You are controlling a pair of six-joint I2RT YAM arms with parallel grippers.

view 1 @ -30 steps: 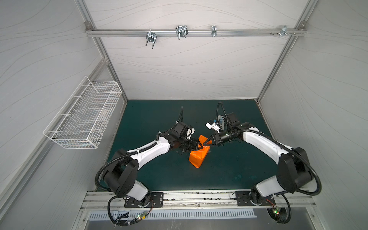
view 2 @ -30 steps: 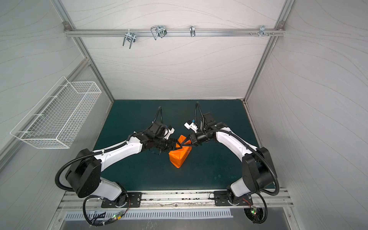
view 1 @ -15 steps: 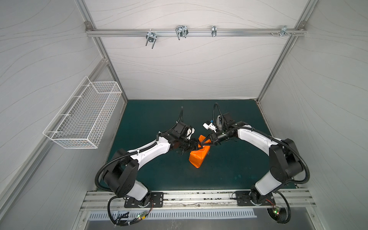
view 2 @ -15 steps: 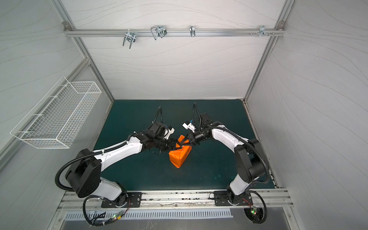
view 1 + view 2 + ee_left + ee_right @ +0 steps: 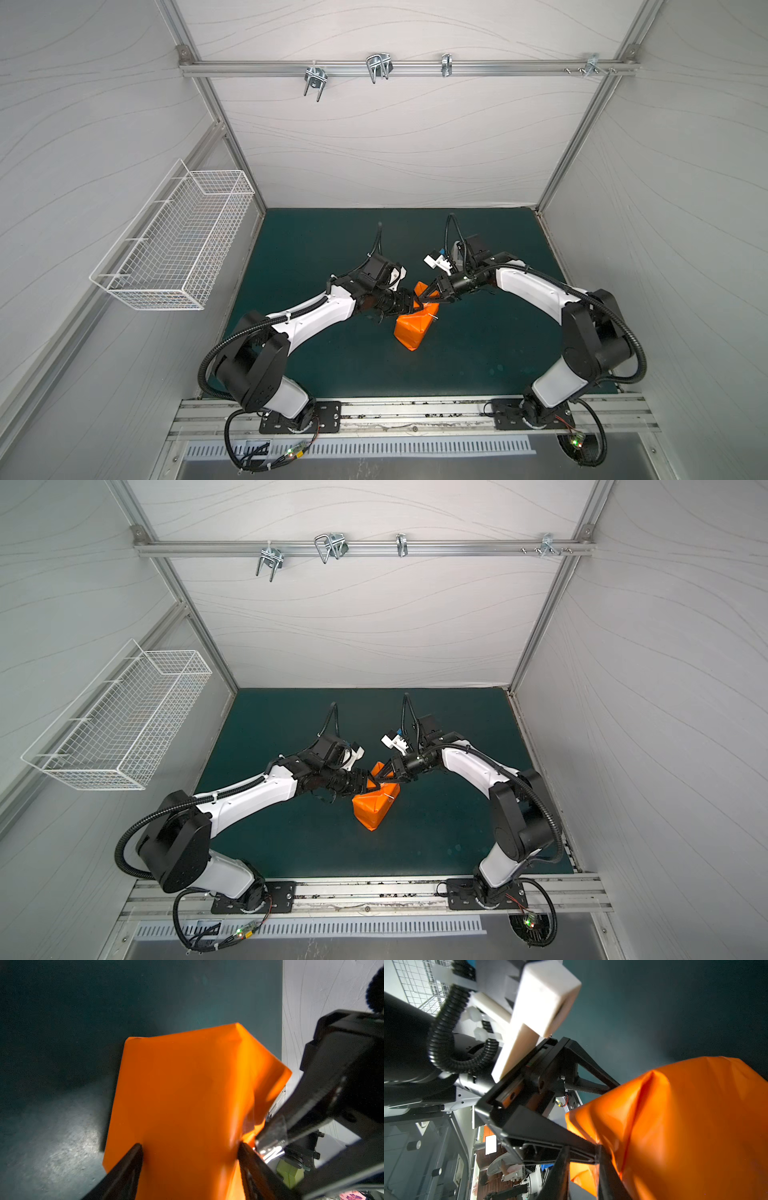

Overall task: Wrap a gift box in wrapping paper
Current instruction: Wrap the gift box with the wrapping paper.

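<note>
No box surface showed in any view. The paper (image 5: pixel 413 332) covered it on every visible side, so only an orange parcel could be seen. In both top views the left claw (image 5: pixel 417 305) and right claw (image 5: pixel 423 297) crowded over the parcel's far end and hid the fold there. A paper flap stood up between them. The left wrist view cut the parcel off at the frame's edge and blurred the right claw. A clear scrap (image 5: pixel 272 1136), shiny, clung at that claw's tip, too smeared to name. The right wrist view also cut off much of the parcel.

The parcel lay on the mat (image 5: pixel 311 249) about midway between the two arms, running from the claws toward the robot's bases. The left claw (image 5: pixel 190 1148) straddled its far end, one finger pressed against each side of the paper, clamping it. The right claw (image 5: pixel 583 1149) met the same end from the opposite side, just beside one of the left claw's fingers. Its own fingers were slightly parted, with orange showing through the gap. Whether they touched the paper could not be told.
</note>
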